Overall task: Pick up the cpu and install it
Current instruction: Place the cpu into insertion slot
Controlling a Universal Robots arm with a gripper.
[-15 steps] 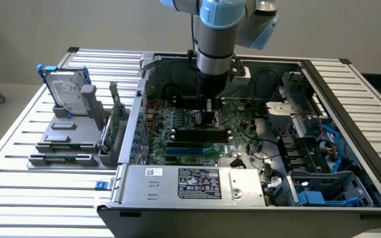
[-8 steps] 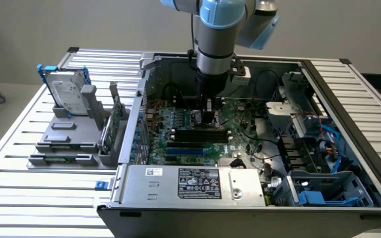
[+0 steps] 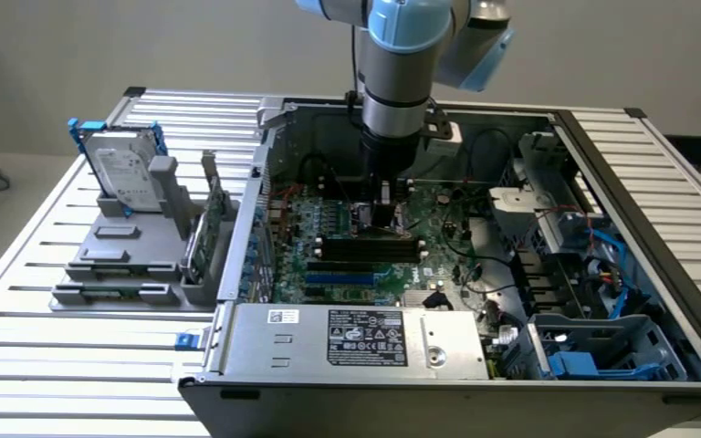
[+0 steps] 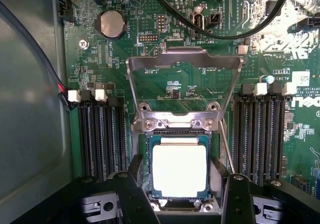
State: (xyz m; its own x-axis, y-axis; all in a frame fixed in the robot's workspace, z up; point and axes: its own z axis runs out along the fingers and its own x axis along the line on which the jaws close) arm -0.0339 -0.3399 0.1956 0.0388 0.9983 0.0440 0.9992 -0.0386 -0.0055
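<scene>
Fingers [image 4: 131, 194] spread open, one on each side of cpu [image 4: 179, 170], gripping nothing; small gap to chip visible on one side. Cpu lies flat in socket [image 4: 175, 121] on motherboard [image 4: 165, 84]; metal load plate [image 4: 185, 64] hinged up beyond it. Memory slots [image 4: 100, 139] flank socket on both sides; coin battery [image 4: 111, 23] further off. Arm [image 3: 397, 82] reaches straight down into open computer case [image 3: 448, 401]. Hard drive [image 3: 128, 169] stands in grey holder at exterior view's left, on slatted table [image 3: 34, 365].
</scene>
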